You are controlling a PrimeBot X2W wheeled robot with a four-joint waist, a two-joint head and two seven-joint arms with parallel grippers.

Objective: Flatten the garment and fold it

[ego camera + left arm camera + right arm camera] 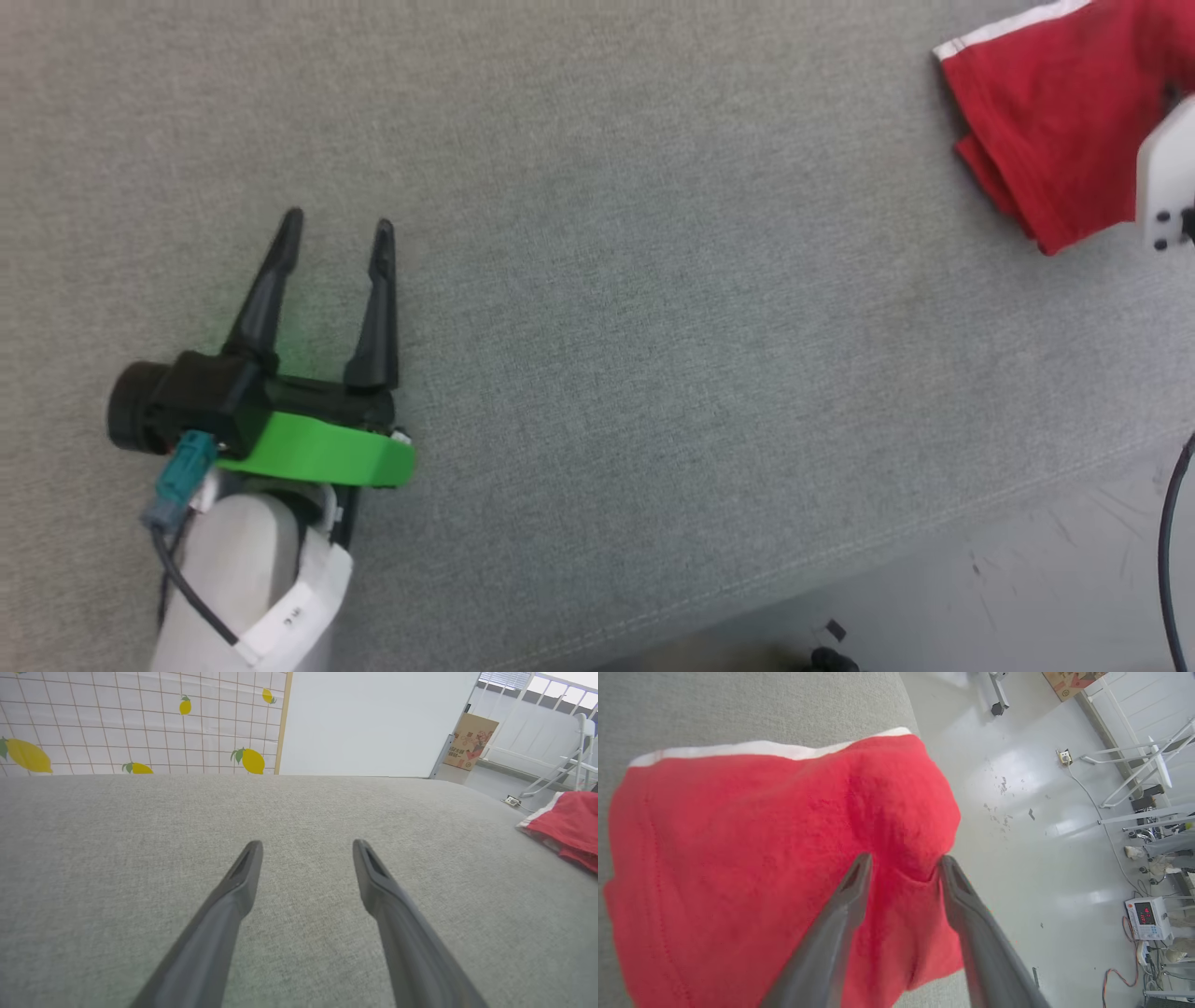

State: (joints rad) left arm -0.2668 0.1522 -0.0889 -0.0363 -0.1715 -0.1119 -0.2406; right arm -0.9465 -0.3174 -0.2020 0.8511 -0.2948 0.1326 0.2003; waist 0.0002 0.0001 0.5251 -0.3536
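Observation:
The garment (1055, 121) is a bright red fabric piece with white trim, lying bunched at the far right of the grey padded surface (653, 280). In the right wrist view the garment (761, 849) reaches the surface's edge. My right gripper (906, 857) stands open over it, with a raised fold of red fabric between its spread fingers. A pale part of the right arm (1167, 177) covers the garment's right side. My left gripper (339, 222) hovers open above bare grey surface at the lower left, far from the garment (567, 821), with nothing between its fingers (243, 882).
The surface's front edge runs diagonally at the lower right, with pale floor (1027, 579) beyond it. A black cable (1167, 541) hangs there. A lemon-print screen (140, 723) and a white wall (364, 723) stand behind the surface. Floor with equipment (1143, 914) lies beside the garment.

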